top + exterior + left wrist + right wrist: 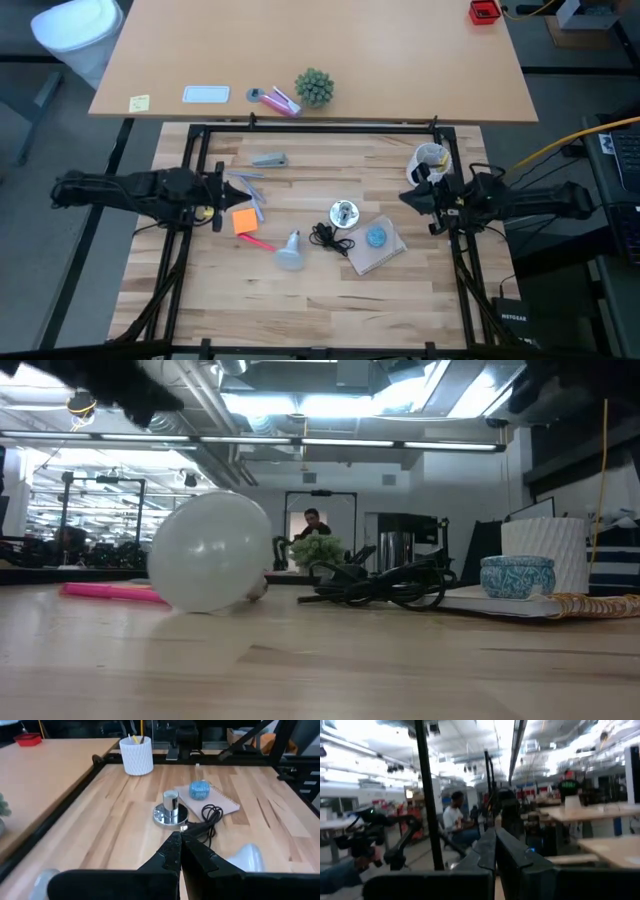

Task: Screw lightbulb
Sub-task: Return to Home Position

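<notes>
The lightbulb (290, 252) lies on its side on the wooden table, its frosted globe (210, 552) toward the near edge; it also shows in the left wrist view (247, 857). The shiny metal socket (343, 213) stands upright to its right (171, 810), its black cord (330, 238) coiled beside it. My left gripper (228, 193) hovers shut at the table's left side, well short of the bulb, its fingers (179, 842) pointing toward the socket. My right gripper (405, 198) hovers shut at the right side (495, 840), tipped up toward the room.
A spiral notebook (375, 248) with a small blue blob (376, 237) on it lies right of the socket. A white cup (430, 158) stands at the far right. An orange note (245, 221), a pink pen (257, 241) and loose pens lie near the left gripper.
</notes>
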Motion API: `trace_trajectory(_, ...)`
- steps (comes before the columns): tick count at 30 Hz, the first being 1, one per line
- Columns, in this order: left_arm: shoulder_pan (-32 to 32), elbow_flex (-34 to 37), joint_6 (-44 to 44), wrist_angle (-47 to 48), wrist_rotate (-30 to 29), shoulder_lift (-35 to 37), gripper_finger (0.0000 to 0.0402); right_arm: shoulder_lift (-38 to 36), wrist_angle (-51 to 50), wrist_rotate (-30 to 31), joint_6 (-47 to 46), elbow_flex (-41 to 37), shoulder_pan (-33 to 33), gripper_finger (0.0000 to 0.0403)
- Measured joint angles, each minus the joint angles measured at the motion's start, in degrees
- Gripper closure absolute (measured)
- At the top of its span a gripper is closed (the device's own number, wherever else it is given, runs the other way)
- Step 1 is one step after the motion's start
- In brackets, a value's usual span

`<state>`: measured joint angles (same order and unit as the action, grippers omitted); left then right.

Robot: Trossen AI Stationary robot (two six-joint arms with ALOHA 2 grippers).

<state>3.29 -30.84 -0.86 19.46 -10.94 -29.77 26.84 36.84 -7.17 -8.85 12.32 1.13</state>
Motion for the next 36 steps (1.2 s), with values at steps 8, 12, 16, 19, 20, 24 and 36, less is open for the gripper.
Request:
trace_trajectory(8, 0.0, 15.1, -2.0, -13.9, 0.0, 9.2, 0.0401, -11.0, -21.6, 4.5, 0.2, 0.0, 0.0, 0.0391)
trace_trajectory(12, 0.0, 21.0, -2.5, -19.0, 0.0, 14.1, 0.0401, -12.6, -23.0, 6.7, 0.4, -2.2, 0.0, 0.0391)
trace_trajectory(16, 0.0, 25.9, -3.8, -22.0, 0.0, 18.3, 0.0401, -12.9, -21.5, 6.7, -0.1, -6.2, 0.0, 0.0391)
trace_trajectory(19, 0.0, 28.5, -4.8, -23.1, 0.0, 20.7, 0.0401, -12.9, -16.4, 6.7, -1.2, -10.3, 0.0, 0.0391)
trace_trajectory(20, 0.0, 29.2, -4.9, -23.2, 0.0, 21.4, 0.0402, -12.9, -15.1, 6.7, -1.3, -11.5, 0.0, 0.0391)
trace_trajectory(24, 0.0, 30.2, -6.0, -22.0, 0.0, 23.3, 0.0401, -12.7, -17.0, 8.5, -1.6, -11.6, 0.0, 0.0391)
trace_trajectory(36, 0.0, 30.2, 0.5, -21.7, 0.3, 23.2, 0.0401, -12.4, -24.3, 10.7, -1.0, -11.7, 0.0, 0.0391)
